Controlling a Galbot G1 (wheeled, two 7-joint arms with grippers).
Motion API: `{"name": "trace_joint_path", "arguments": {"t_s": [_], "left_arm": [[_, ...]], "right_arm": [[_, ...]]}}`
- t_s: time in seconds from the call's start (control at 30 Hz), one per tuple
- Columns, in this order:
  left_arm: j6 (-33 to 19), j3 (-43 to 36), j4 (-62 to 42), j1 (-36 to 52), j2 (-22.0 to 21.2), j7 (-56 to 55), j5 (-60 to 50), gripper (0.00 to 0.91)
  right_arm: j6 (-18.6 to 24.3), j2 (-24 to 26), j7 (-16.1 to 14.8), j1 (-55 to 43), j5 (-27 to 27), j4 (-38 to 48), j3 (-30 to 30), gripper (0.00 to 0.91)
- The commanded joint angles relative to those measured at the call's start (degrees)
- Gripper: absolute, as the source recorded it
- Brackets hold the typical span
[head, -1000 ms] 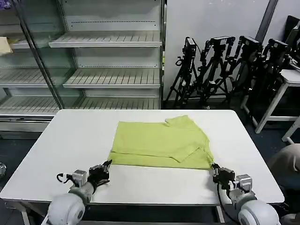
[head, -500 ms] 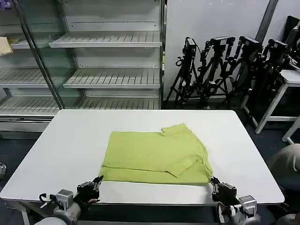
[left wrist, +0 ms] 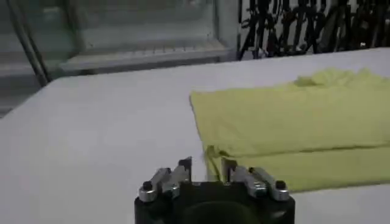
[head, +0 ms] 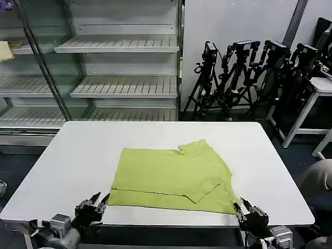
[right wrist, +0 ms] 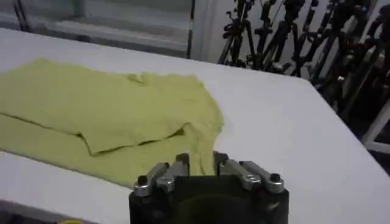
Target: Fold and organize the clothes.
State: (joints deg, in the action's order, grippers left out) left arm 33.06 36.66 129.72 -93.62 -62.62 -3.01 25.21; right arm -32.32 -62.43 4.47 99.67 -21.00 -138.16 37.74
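We start at the left gripper (left wrist: pixel 206 165): its jaws stand released, a wide gap between the two metal fingers (left wrist: pixel 181 170), with the near left corner of the T-shirt (left wrist: pixel 292 119) lying just ahead of them, apparently free of both. From the head camera we see the same left gripper (head: pixel 96 201) at the near edge of the desk (head: pixel 78 155), just off the shirt's left front corner.

The right gripper (right wrist: pixel 200 163) has its jaws likewise parted. The shirt's near right corner reaches right up to the fingers (right wrist: pixel 180 164), and from this wrist camera we cannot tell whether cloth sits between them. The head camera places the right gripper (head: pixel 241 208) at the desk's near edge, by the right front corner of the T-shirt (head: pixel 171 174).

The T-shirt lies folded flat in the middle of the white desk, its near hem close to the front edge, one sleeve folded over on top and a bit of cloth bunched at the far right.

The head camera also takes in empty metal shelves (head: pixel 119 67) behind the desk and a row of black tripods (head: pixel 249 72) beside them.
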Motion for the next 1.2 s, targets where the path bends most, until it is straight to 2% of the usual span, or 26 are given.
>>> {"name": "trace_joint_path", "arguments": {"t_s": [0.03,0.07,0.23,0.37,0.57,0.7,0.83,1.0,1.2], "left_arm": [[-0.09,0.78,1.47,7.03,2.24,0.09,3.72,0.907],[-0.23,-1.35,-0.81,11.96,3.22,0.07,3.74,0.907],[-0.19,-9.73,-10.91,25.80,6.07,-0.03,5.33,0.907],[-0.09,-15.42,-17.52,32.75,6.82,-0.15,5.71,0.907],[-0.08,-18.17,-27.76,41.75,5.44,0.66,5.84,0.907],[-0.07,-20.29,-35.35,47.04,4.75,1.48,6.33,0.907],[-0.05,-21.89,-38.98,49.99,4.29,2.48,7.77,0.907],[-0.08,-23.22,-43.53,53.13,3.47,4.85,6.55,0.907],[-0.04,-24.74,-47.84,55.56,2.77,7.62,3.26,0.907]], "right_arm": [[-0.77,1.34,0.99,-8.64,-1.39,0.90,-0.41,0.907],[-0.80,1.44,1.37,-13.46,-1.49,3.11,-2.07,0.907],[-0.85,1.20,4.07,-31.66,-2.04,15.15,-11.50,0.907],[-0.86,-1.76,7.09,-42.23,-4.03,24.36,-18.77,0.907],[-0.94,-4.84,9.22,-53.43,-6.93,34.81,-24.88,0.907],[-0.94,-6.79,10.26,-58.14,-7.60,41.73,-27.25,0.907],[-0.97,-8.91,12.30,-61.59,-9.59,47.13,-28.12,0.907],[-0.95,-11.03,13.37,-65.00,-10.16,54.79,-28.46,0.907],[-0.91,-12.97,14.30,-66.02,-10.11,58.73,-28.09,0.907]]}}
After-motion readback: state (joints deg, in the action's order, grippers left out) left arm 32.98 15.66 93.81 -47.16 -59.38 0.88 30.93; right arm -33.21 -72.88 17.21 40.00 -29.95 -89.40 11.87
